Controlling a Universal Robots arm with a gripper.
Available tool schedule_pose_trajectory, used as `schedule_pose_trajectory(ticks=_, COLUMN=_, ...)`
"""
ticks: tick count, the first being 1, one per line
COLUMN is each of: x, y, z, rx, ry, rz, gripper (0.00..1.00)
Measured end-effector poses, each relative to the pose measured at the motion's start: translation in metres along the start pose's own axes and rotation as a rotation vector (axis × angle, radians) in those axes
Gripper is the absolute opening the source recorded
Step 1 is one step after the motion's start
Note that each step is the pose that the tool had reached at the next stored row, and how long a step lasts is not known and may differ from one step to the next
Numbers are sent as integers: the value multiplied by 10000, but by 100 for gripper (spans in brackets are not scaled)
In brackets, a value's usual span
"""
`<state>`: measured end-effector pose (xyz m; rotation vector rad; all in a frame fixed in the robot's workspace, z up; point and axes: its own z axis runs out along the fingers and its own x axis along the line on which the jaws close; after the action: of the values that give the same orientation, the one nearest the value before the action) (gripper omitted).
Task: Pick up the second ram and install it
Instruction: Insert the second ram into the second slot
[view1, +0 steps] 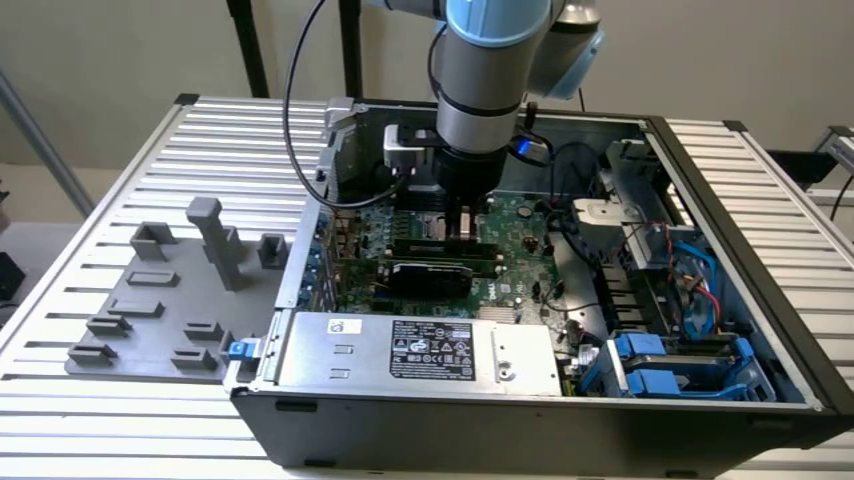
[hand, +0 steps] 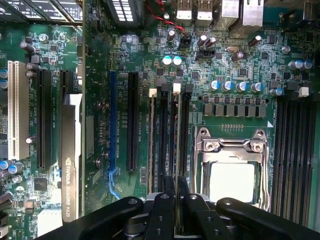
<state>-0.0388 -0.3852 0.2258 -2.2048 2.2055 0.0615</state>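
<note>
The second ram (hand: 176, 140) shows edge-on as a thin green strip standing in a memory slot next to the CPU socket (hand: 231, 170). A white latch sits at its far end. My gripper (hand: 175, 192) is shut on its near end, with the black fingers (hand: 165, 200) pressed against both faces. Another stick (hand: 152, 140) stands two slots over, also with a white latch. In the exterior view my gripper (view1: 462, 232) reaches straight down into the open computer case (view1: 747, 270), just above the motherboard (view1: 521, 250).
A black NVIDIA expansion card (hand: 70, 150) stands in a slot beside the memory slots. The power supply (view1: 427, 350) and blue drive bays (view1: 667, 370) fill the case's near side. Grey fixture blocks (view1: 174, 300) sit on the slatted table at the exterior view's left.
</note>
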Motion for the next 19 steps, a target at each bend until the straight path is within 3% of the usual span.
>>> schedule_pose_trajectory(ticks=13, x=-10, y=0, z=15, rx=2, ry=-1, rz=0, gripper=14)
schedule_pose_trajectory(ticks=19, x=-17, y=0, z=15, rx=45, ry=8, rz=-30, gripper=14)
